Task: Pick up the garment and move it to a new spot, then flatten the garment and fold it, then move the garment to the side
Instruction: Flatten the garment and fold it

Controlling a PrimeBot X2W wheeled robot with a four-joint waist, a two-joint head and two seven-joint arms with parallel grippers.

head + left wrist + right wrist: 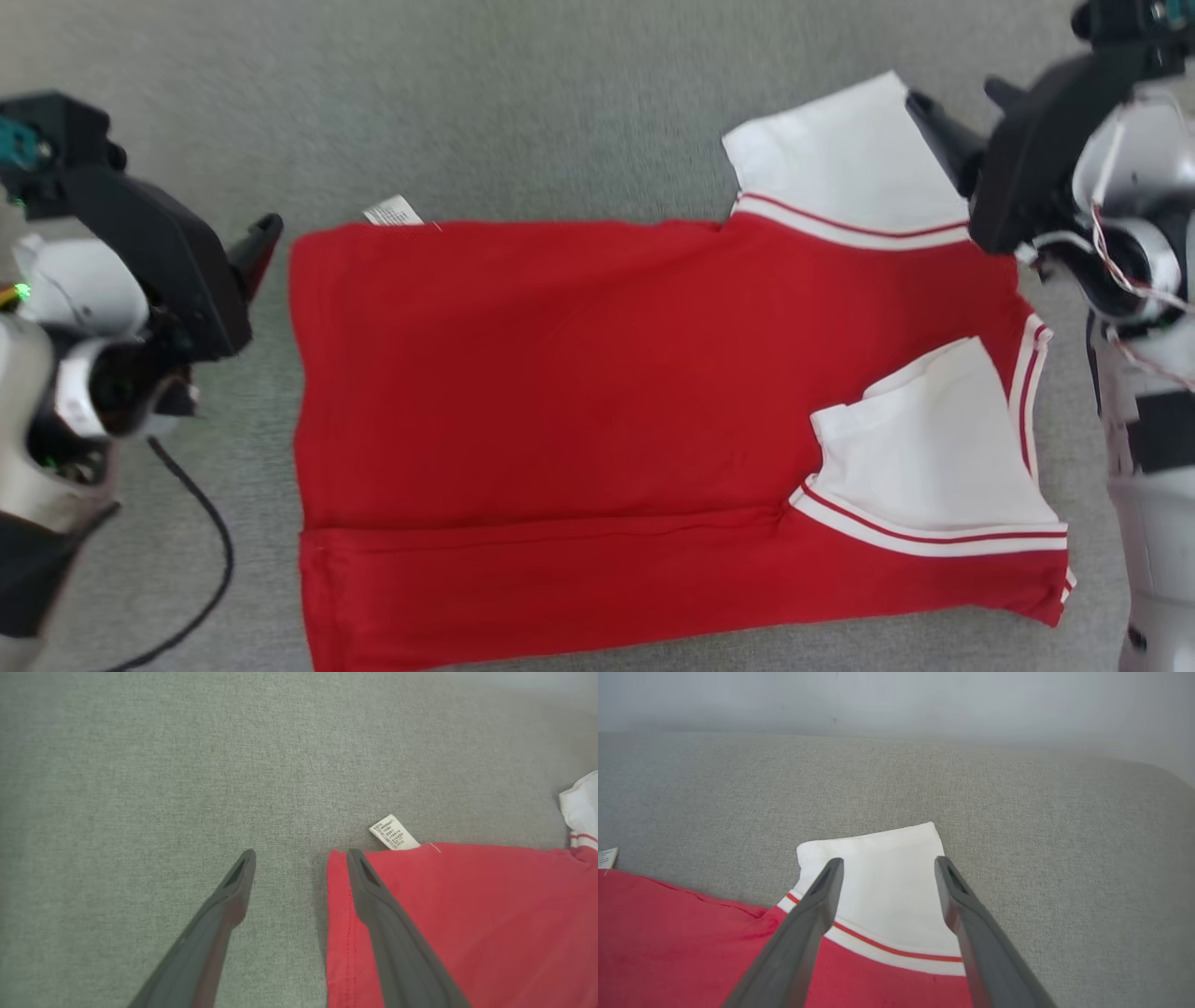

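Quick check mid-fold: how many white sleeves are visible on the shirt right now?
2. The far sleeve sticks out flat beyond the garment at its far edge, on the robot's right. The near sleeve lies folded onto the red body. Nothing suggests a hidden one.

A grey woven-fabric surface carries everything, and in the right wrist view its rounded far edge meets a pale wall. A red T-shirt lies spread flat directly on it, lengthwise across the head view, with its hem toward the left. One white sleeve with striped trim and a small white care label rest on the bare fabric just beyond the shirt's far edge.
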